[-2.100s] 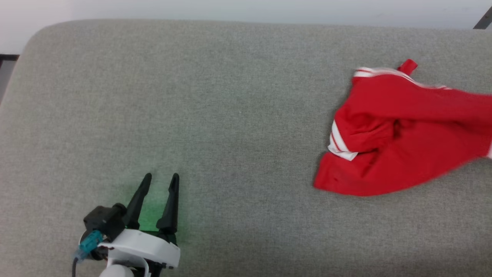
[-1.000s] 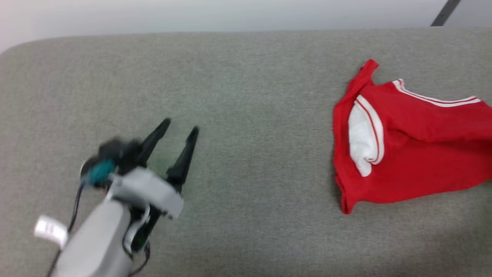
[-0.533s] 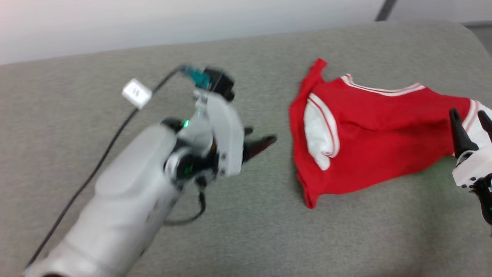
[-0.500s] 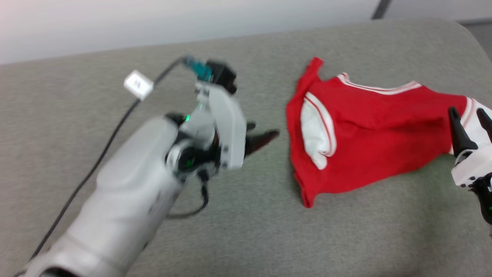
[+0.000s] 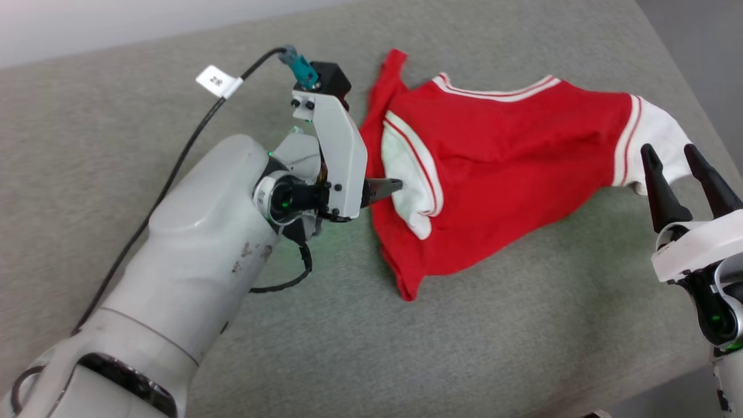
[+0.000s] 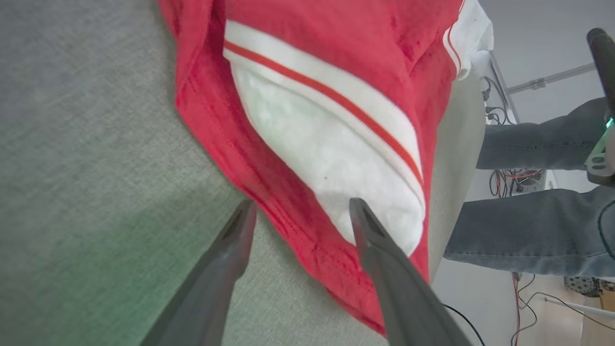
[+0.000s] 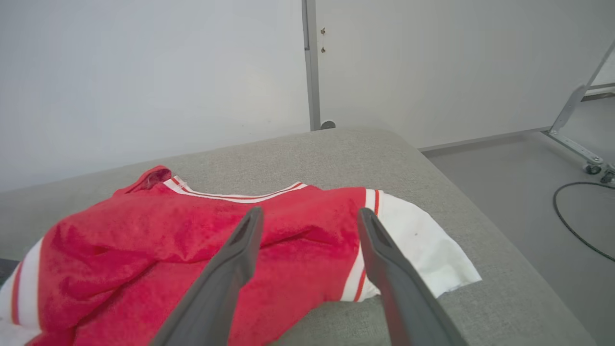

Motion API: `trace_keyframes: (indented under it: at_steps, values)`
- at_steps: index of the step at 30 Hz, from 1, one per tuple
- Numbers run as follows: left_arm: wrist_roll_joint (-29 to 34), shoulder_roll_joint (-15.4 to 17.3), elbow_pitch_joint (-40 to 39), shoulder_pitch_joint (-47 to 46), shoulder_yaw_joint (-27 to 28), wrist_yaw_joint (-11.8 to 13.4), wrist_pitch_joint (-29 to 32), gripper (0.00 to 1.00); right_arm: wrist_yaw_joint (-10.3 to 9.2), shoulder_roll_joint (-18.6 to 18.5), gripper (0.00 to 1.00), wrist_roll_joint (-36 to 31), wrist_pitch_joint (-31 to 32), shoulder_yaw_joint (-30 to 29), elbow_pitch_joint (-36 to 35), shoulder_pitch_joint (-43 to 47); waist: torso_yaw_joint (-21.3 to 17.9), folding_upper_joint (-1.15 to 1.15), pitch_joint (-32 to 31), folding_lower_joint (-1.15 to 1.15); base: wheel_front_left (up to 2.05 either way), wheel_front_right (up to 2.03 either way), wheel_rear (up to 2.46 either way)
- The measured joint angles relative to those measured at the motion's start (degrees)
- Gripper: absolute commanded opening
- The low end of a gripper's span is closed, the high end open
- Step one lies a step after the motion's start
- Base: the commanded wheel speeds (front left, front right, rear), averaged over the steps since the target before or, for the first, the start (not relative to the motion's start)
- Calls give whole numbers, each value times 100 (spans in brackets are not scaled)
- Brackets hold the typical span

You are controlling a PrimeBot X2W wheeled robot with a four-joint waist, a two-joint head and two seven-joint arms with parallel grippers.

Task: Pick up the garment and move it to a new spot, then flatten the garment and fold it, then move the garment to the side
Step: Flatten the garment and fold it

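Left gripper (image 6: 301, 204) at the jersey's (image 5: 511, 157) 9 o'clock end, wide open, empty.
Straddles the red edge, one finger over the white sleeve (image 6: 326, 158), one over the grey cushion (image 5: 522, 325). Jersey lies crumpled, long axis 9-to-3. Right gripper (image 5: 668, 150), also open and empty, sits just short of its 3 o'clock sleeve.

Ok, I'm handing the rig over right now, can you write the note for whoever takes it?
Left gripper: open at the garment's left edge, one finger over its white sleeve, the other over the grey pad; nothing gripped.
Right gripper: open, just short of the other white sleeve, holding nothing.
The garment lies crumpled toward the pad's right end.
Done: grasp, move.
Left: flatten, fold, set aside.
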Motion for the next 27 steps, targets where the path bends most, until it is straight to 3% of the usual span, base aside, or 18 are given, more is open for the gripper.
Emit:
trace_keyframes:
  at_steps: [3,10,11,12,14,22,27]
  values:
    - [-387,-42,31,5,55,0,89,100,1,48,100,-69,67,-89,-152,66,-120,0,100,0,0,0,0]
    - [-645,-27,41,-32,-53,0,3,100,1,179,100,-210,232,-170,-332,131,-165,0,184,0,0,0,0]
    - [-670,-38,38,-40,-69,0,-37,96,1,185,100,-223,255,-171,-368,133,-158,0,191,0,0,0,0]
    - [-690,-57,38,-48,-89,0,-56,43,1,188,100,-226,259,-176,-399,133,-150,0,201,0,0,0,0]
    - [-755,-97,34,-52,-142,0,-105,2,1,198,100,-229,287,-194,-455,133,-130,0,224,0,0,0,0]
    - [-1014,-32,-153,-110,-196,0,-535,0,0,159,100,-323,409,-390,-643,272,109,0,222,0,0,0,0]
    - [-1292,374,-452,-103,-104,0,-745,0,1,98,100,-375,576,-573,-759,516,433,0,81,0,0,0,0]
